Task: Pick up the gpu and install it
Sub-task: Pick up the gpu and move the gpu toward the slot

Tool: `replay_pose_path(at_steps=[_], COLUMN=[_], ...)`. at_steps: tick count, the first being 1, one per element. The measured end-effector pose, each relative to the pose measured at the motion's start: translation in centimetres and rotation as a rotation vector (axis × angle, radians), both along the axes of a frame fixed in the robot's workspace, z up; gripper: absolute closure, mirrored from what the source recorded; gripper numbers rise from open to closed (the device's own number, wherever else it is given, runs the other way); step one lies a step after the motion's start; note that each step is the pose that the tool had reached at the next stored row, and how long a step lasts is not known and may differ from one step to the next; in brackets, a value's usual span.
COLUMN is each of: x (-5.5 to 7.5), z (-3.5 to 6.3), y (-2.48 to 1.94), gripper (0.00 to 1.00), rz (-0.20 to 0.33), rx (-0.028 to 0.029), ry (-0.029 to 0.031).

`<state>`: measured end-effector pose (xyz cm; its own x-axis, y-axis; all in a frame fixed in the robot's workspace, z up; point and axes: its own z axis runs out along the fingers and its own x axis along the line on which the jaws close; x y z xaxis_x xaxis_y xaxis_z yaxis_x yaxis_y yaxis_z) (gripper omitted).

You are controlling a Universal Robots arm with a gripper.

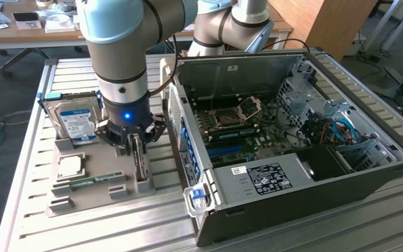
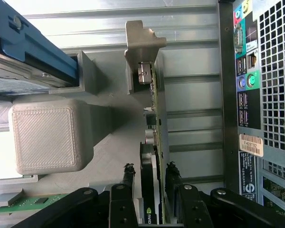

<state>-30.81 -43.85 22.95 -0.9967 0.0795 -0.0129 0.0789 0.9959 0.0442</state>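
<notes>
Where the gripper [image 1: 135, 148] hangs: low over the grey holder tray [image 1: 102, 157], to the exterior view's left of the open computer case [image 1: 236, 79].
Gripper state: spread, with one finger [image 2: 129, 173] on each side of the gpu [image 2: 149, 197]. From the wrist view I can make out a thin gap against the card, so nothing is pinched.
Gpu position: standing on edge, upright, in a slotted holder [image 1: 144, 185] on the tray. From the exterior view it looks like a thin blade directly under the gripper.
Bracket [image 2: 143, 45]: pale metal, at the end of the card away from the fingers.
Hard drive [image 1: 75, 123]: silver with a blue label, propped up on the tray to the exterior view's left of the arm [image 1: 121, 52].
Memory stick [image 1: 93, 180]: green and narrow, lying in its own holder near the gpu's holder.
Processor chip [image 1: 71, 165]: square and pale, lying flat on the tray between the hard drive and the memory stick.
Case interior: open on top, with the motherboard [image 1: 233, 134] showing.
Port panel [image 2: 244, 71]: the back of the case, facing the tray and just beside the card.
Table [image 1: 82, 233]: slatted metal, bearing both tray and case.
</notes>
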Motion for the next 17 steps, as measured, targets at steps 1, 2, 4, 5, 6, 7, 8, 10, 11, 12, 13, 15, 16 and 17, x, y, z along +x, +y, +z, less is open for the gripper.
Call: replay_pose_path(at_steps=[1,2,4,5,6,7,8,10,11,12,13,15,16,17], x=[0.0,0.0,0.01,0.01,0.0,0.0,0.0,0.0,0.0,0.0,0.0,0.04,0.04,0.04], z=[0.0,0.0,-0.02,-0.01,0.0,0.0,0.0,-0.01,-0.01,-0.01,-0.01,-0.02,-0.02,-0.02], y=[0.0,0.0,-0.06,-0.1,-0.1,-0.12,-0.12,-0.18,-0.21,-0.21,-0.2,-0.21,-0.21,-0.2], gripper=[0.6,0.6,0.6,0.6,0.6,0.6,0.6,0.6,0.6,0.6,0.6,0.6,0.6,0.6], rz=[0.0,0.0,0.0,0.0,0.0,0.0,0.0,0.0,0.0,0.0,0.0,0.0,0.0,0.0], rx=[0.0,0.0,0.0002,0.0001,0.0,0.0,0.0,-0.0001,0.0,0.0,0.0,0.0,0.0,0.0], ry=[0.0,0.0,-0.0003,-0.0002,-0.0001,0.0,0.0,0.0001,0.0,0.0,0.0,0.0,0.0,0.0])
